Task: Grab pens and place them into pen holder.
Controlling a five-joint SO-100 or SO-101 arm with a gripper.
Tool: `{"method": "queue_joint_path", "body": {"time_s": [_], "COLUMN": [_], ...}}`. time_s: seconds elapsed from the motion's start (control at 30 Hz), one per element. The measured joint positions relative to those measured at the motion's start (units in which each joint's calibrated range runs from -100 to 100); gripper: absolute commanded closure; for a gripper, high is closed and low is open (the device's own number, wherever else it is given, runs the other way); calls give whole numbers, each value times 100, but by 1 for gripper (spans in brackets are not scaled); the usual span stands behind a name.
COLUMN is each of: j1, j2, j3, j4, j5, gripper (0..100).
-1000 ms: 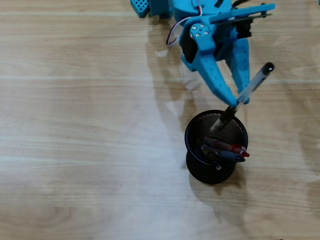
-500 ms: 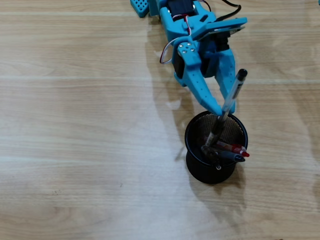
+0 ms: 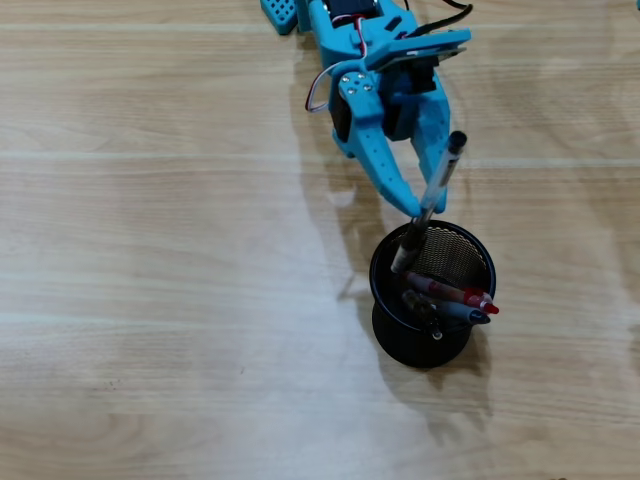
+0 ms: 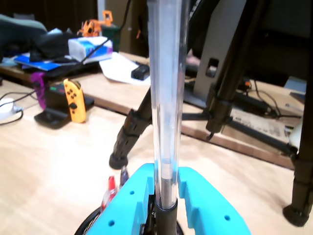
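My blue gripper is shut on a clear-barrelled pen with a black grip. The pen is tilted, with its lower end inside the black mesh pen holder just below the fingertips. In the wrist view the pen stands upright between the two blue jaws of the gripper, which close on its barrel. A red pen and a dark pen lie slanted inside the holder. The red pen's end and the holder's rim show at the lower left of the wrist view.
The holder stands on a light wooden table. In the wrist view, black tripod legs stand on the table beyond the holder. An orange game controller on a dock sits at far left, with papers and boxes behind.
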Motion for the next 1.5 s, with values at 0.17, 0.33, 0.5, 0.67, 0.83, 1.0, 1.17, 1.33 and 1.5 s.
{"method": "queue_joint_path", "body": {"time_s": [0.17, 0.33, 0.5, 0.67, 0.83, 1.0, 1.17, 1.33, 1.5], "j1": [-38, -124, -248, -267, -276, -133, 95, 286, 553], "j2": [-323, -612, -714, -722, -892, -1427, -2056, -3101, -4274], "j3": [435, 692, 870, 905, 914, 1224, 2121, 3381, 4703], "j4": [0, 0, 0, -35, -35, -35, -35, -35, -35], "j5": [0, 0, 0, 0, 125, 276, 317, 832, 1176], "gripper": [82, 70, 70, 70, 86, 97, 98, 98, 98]}}
